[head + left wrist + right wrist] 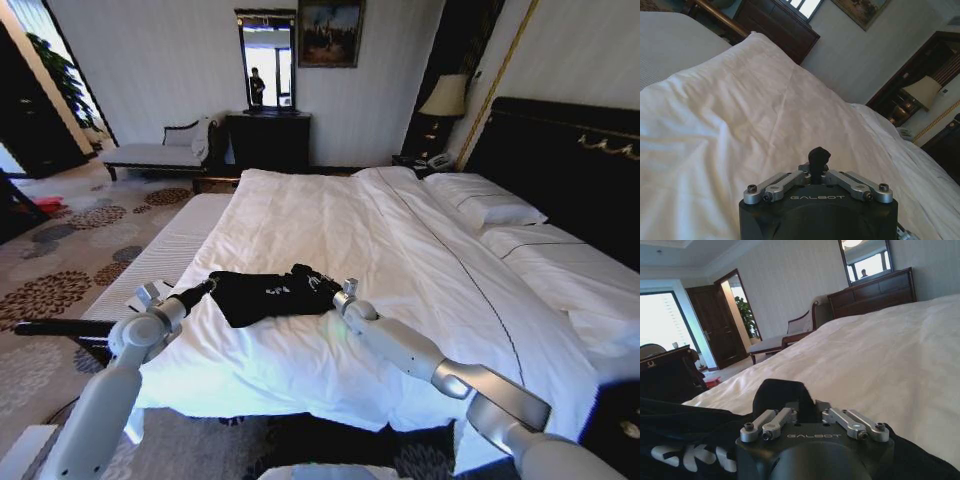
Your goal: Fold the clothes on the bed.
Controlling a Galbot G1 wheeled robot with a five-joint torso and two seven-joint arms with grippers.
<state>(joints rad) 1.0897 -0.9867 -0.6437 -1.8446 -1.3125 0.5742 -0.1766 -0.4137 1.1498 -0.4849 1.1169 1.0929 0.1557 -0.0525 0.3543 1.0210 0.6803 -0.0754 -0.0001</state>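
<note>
From my head camera I see the T-shirt (265, 293) as a crumpled, soft black heap with bits of white lettering on it, lying on the bed (330, 230) near the foot edge, at about 7 o'clock from the middle of the mattress. The duvet (400, 260) under it is smooth white cloth with shallow creases and a thin dark seam running toward the pillows (490, 208) at 2 o'clock; the headboard (570, 160) behind them is dark with gold trim. My left gripper (210, 287) sits at the shirt's 9 o'clock edge, and in the left wrist view its metal linkage is drawn together with a small twist of black fabric (818, 156) pinched up between the fingers, so it is closed on the shirt. My right gripper (325, 286) is at the shirt's 3 o'clock edge; in the right wrist view a fold of the same black cloth (782, 395) rises between its fingers, and it is still closing on the shirt, with white letters (690, 456) lying flat beside the wrist. At 11 o'clock across the room stand a pale upholstered bench (160, 152) and a dark wooden dresser (268, 140) with a mirror (266, 58) above it.
</note>
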